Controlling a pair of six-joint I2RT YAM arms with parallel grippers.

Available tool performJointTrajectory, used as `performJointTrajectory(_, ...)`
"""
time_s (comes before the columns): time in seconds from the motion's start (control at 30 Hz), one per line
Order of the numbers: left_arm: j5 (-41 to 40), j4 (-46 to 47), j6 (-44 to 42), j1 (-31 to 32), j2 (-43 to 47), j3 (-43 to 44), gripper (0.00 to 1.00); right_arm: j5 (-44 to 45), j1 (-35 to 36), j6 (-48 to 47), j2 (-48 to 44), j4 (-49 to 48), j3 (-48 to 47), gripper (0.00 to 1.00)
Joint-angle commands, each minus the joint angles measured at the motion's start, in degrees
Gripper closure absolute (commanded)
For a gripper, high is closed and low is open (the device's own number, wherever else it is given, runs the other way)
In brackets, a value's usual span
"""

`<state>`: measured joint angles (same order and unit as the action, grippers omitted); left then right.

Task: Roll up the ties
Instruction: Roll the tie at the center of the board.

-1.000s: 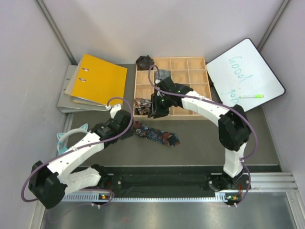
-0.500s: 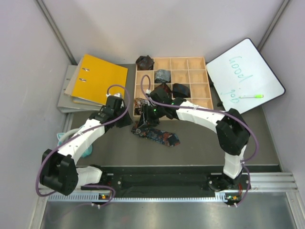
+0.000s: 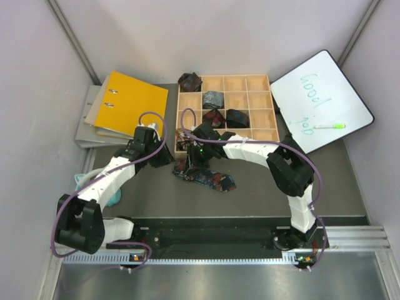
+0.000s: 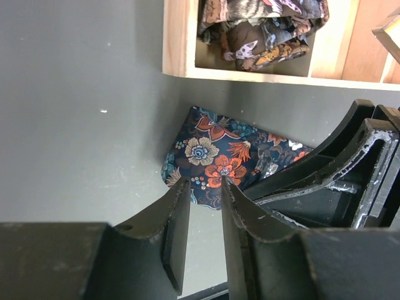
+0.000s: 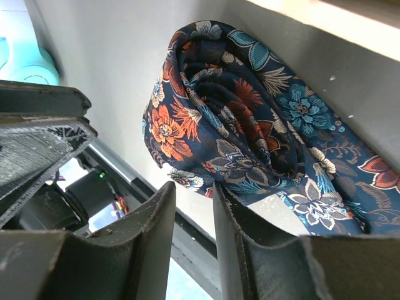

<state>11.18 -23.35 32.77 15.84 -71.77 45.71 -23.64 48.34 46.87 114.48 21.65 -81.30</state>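
The left pincer point(image 4: 201, 183) and right pincer point(image 5: 194, 187), both narrowly apart, have converged on the floral tie point(image 3: 214, 180) mid-frame; rolling appears imminent.

Tie point(image 5: 250, 125) navy, orange-red and blue florals; binder point(image 3: 134, 103) yellow.

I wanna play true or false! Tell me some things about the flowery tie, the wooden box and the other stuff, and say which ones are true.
The flowery tie lies on the table, outside the wooden tray. True.
The binder is green. False: it is yellow.
A green marker lies on the whiteboard. True.
Every compartment of the tray holds something. False: most compartments are empty.
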Motion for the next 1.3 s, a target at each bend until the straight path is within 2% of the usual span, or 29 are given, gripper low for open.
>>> performJointTrajectory(0.0, 2.88, 4.80, -0.87, -0.54, -0.65, -0.89, 0.67, 2.37, -0.70, -2.31, -0.04, 0.06, -0.18, 0.69)
performJointTrajectory(0.2, 8.33, 9.28, -0.17, -0.98, -2.32, -3.17, 0.59, 2.63, -1.14, -2.93, -0.31, -0.03, 1.75, 0.70)
performJointTrajectory(0.37, 9.65, 12.36, -0.17, -0.98, -3.47, -5.19, 0.51, 2.72, -1.14, -3.54, -0.30, -0.29, 3.07, 0.70)
performJointTrajectory(0.67, 13.87, 22.20, 0.27, -0.98, -7.95, -9.23, 0.50, 2.55, -1.23, -3.98, -0.04, -0.38, 3.78, 0.71)
performJointTrajectory(1.0, 14.75, 22.74, 0.62, -0.98, -8.92, -12.48, 0.47, 2.46, -2.02, -4.77, 0.57, 0.06, 4.04, 0.71)
performJointTrajectory(1.17, 13.61, 24.32, 0.71, -0.89, -8.74, -13.72, 0.34, 2.28, -2.81, -5.56, 0.75, 0.94, 3.87, 0.71)
performJointTrajectory(1.27, 14.74, 26.16, 1.24, -0.98, -9.09, -14.77, 0.33, 2.28, -3.25, -6.09, 0.66, 1.38, 3.69, 0.71)
